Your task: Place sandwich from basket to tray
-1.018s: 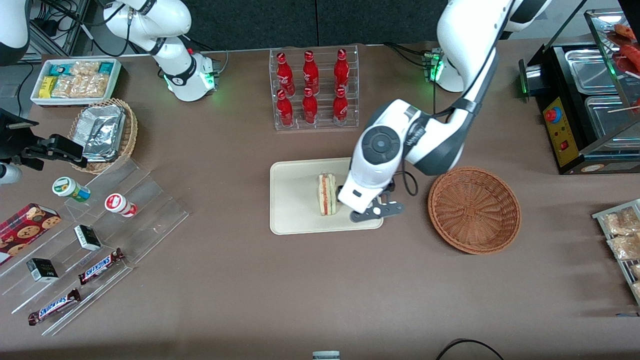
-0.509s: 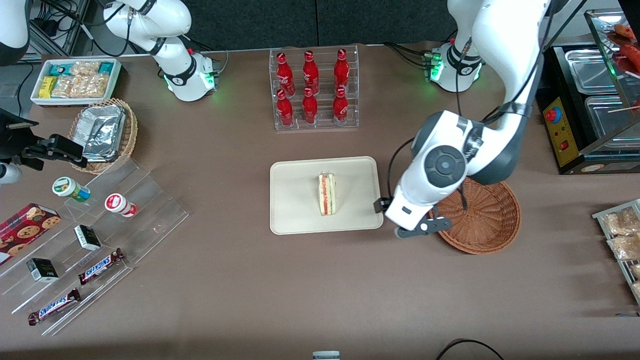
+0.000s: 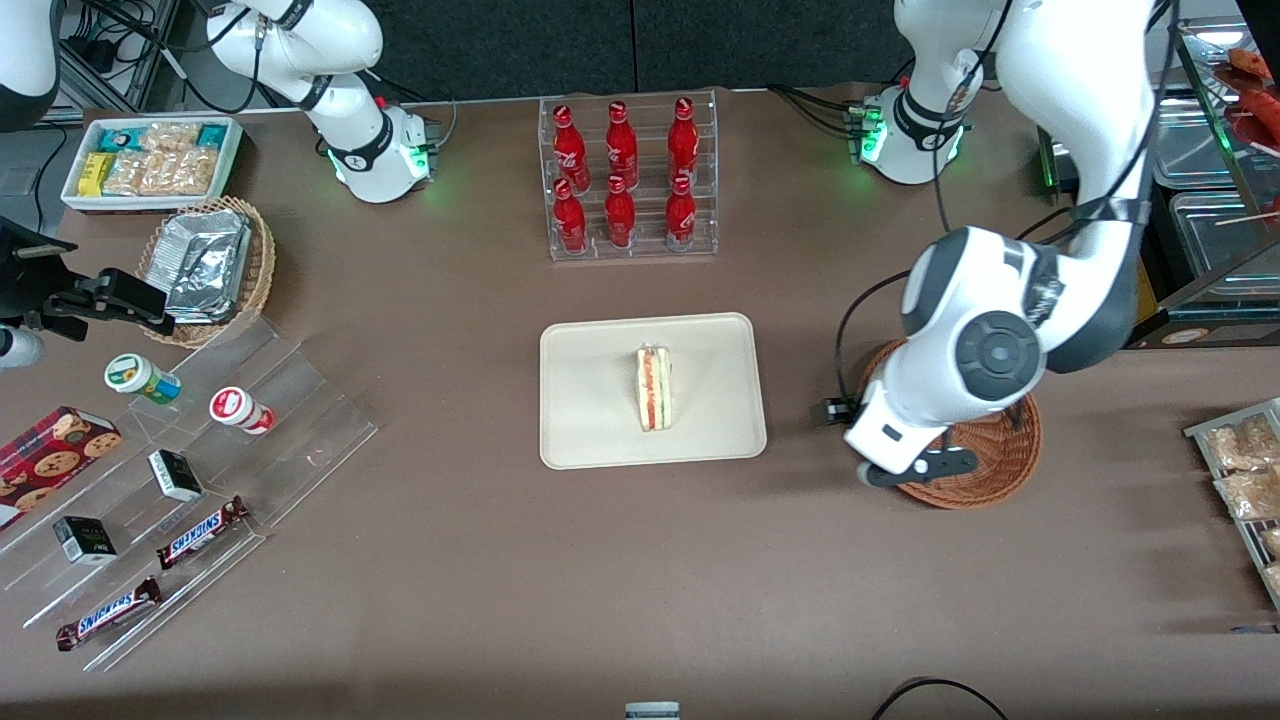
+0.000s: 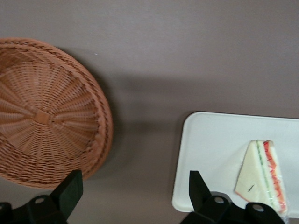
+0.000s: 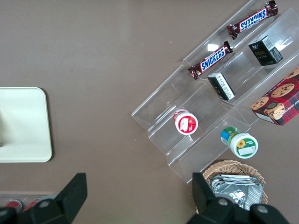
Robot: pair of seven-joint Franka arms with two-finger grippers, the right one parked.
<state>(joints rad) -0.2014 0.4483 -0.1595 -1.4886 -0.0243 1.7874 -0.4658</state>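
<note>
The sandwich (image 3: 654, 390) stands on its edge in the middle of the cream-white tray (image 3: 590, 430). It also shows in the left wrist view (image 4: 261, 172), on the tray (image 4: 210, 140). The reddish-brown basket (image 3: 1000, 450) lies beside the tray toward the working arm's end and is empty (image 4: 42, 112). My gripper (image 4: 134, 182) is open and empty, above the bare table between the tray and the basket. In the front view the left arm's wrist (image 3: 900, 420) covers it and part of the basket.
A rack of red bottles (image 3: 625, 180) stands farther from the camera than the tray. A food warmer (image 3: 1180, 200) and a snack rack (image 3: 1240, 470) are at the working arm's end. A clear stepped stand (image 3: 190, 450), a tan basket (image 3: 205, 260) and a white bin (image 3: 150, 160) are at the parked arm's end.
My gripper has moved from beside the sandwich on the tray toward the basket. The sandwich stays on the tray.
</note>
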